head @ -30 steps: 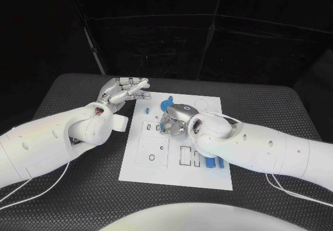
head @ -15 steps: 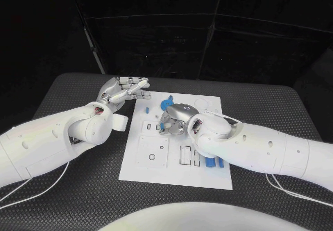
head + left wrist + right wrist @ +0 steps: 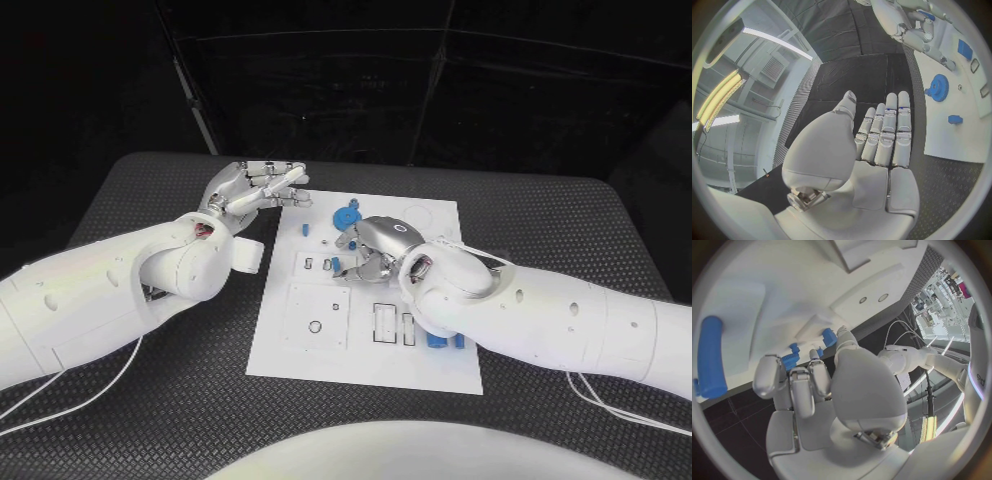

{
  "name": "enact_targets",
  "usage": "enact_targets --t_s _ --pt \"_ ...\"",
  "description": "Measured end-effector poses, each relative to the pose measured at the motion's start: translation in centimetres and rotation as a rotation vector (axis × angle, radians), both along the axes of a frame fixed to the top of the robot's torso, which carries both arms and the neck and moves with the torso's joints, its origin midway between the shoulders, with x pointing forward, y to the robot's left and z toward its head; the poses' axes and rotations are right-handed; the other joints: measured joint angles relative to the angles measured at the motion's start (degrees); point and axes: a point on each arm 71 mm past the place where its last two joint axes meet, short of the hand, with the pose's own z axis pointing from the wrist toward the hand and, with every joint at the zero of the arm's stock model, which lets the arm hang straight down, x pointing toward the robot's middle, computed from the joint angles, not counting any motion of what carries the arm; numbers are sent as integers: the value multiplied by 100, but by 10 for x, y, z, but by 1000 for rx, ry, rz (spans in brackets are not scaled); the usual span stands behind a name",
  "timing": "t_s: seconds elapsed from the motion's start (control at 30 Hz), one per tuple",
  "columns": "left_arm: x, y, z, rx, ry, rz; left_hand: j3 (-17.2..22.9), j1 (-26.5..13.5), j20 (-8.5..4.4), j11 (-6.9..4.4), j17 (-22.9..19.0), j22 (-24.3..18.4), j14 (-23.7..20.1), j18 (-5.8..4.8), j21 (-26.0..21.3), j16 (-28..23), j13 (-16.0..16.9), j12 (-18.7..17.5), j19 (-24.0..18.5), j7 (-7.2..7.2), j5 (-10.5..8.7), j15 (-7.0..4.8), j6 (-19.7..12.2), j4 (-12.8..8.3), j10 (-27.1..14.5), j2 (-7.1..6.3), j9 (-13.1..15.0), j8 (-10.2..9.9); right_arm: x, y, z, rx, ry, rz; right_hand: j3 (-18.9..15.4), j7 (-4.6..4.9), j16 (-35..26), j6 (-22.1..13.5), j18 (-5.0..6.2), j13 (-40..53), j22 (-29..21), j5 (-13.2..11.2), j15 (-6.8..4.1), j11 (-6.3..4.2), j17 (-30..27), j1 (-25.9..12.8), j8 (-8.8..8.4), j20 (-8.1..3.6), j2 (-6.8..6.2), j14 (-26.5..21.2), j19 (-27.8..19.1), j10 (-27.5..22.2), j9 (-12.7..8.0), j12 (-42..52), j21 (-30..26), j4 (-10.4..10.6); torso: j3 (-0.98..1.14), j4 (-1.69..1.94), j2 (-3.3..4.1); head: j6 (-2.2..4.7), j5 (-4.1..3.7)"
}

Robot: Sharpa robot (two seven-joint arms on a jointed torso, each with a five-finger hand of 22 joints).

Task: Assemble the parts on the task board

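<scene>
Two hands are seen in the head view: the left hand (image 3: 257, 187) is held open and empty beside the task board (image 3: 368, 355) on the tabletop (image 3: 173, 400), the right hand (image 3: 371, 250) lowered over the board's middle. In the left wrist view, straight fingers (image 3: 887, 131) hold nothing; a blue gear (image 3: 939, 88) lies on the board. In the right wrist view, curled fingers (image 3: 804, 385) are seen; whether anything is held cannot be told.

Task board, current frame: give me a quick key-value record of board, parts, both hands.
board: white task board mid-table, on black table
blue gear: on the board's far end
small blue part: beside the gear
blue parts near edge: beside empty slots
left hand: fingers straight, at the board's far left corner, holds nothing
right hand: over board centre, grasp unclear
</scene>
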Motion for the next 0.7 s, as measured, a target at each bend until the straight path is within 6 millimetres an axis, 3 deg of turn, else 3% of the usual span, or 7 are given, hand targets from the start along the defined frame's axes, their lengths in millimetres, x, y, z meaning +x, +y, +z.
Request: enact_targets --t_s 0.13,0.37,0.47,0.53,0.57,0.63,0.7 --pt "0 1 -1 17 6 -9 -24 31 -95 -127 134 26 396 0 64 159 66 197 220 -58 0 -127 302 -24 492 49 35 63 -10 -13 8 86 -25 46 21 0 -32 0 0 0 -90 1 9 21 0 140 70 41 77 9 -41 -21 15 0 -48 -21 5 0 -7 17 18" --pt "-1 5 -6 127 35 -61 -140 -153 -579 -537 921 439 1886 0 863 1206 287 583 1260 -397 0 -637 862 97 1569 125 119 244 -14 -44 38 285 -29 99 -22 -62 -196 62 94 -4 -664 87 9 -23 2 287 223 21 224 9 -412 -182 28 -146 -382 -94 8 -13 -32 35 44" --pt "-3 5 -8 208 59 -103 -240 -428 -859 -720 3852 1229 2010 -4 1849 4250 666 1044 1767 -607 0 -803 1073 340 2018 138 216 357 -7 -62 53 360 -16 79 -38 -94 -336 135 181 -203 -988 187 9 -50 4 374 293 -4 311 9 -605 -362 27 -333 -578 -154 24 -20 -63 41 56" --pt "-4 2 -7 286 75 -143 -348 -538 -951 -812 5485 2575 2010 -179 3064 5901 1143 1578 1999 -700 0 -919 1205 446 2126 57 365 496 0 -75 64 413 -2 53 -77 -123 -449 208 230 -329 -1245 198 -15 -84 4 427 356 -24 364 -14 -744 -432 34 -446 -739 -193 38 -25 -91 31 69" --pt "-4 0 -6 321 81 -160 -358 -563 -982 -835 5919 3079 2003 -226 3510 6370 1398 1855 2039 -734 0 -970 1238 487 2103 83 448 566 3 -80 66 433 6 42 -94 -144 -512 231 272 -378 -1366 199 -40 -104 4 426 377 -44 363 -17 -804 -451 34 -488 -820 -210 44 -27 -104 27 76" --pt "-3 -4 -4 407 101 -198 -403 -734 -986 -919 6197 4010 2025 -312 4282 7044 1942 2444 2149 -770 0 -1016 1274 540 2005 172 621 723 9 -91 71 476 29 15 -148 -171 -844 327 363 -638 -1924 199 -89 -141 -278 478 436 -80 415 1 -1105 -560 34 -723 -1186 -265 57 -27 -132 11 89" --pt "-2 -8 -2 483 120 -229 -551 -903 -1002 -949 6255 4873 2024 -403 5001 7510 3466 3959 2213 -855 0 -1026 1190 497 1853 183 948 1027 15 -101 74 508 48 -12 -209 -232 -1561 399 538 -1263 -2897 199 -158 -184 -1213 532 441 -126 470 -152 -1617 -927 25 -1354 -1884 -326 69 -27 -155 1 99"
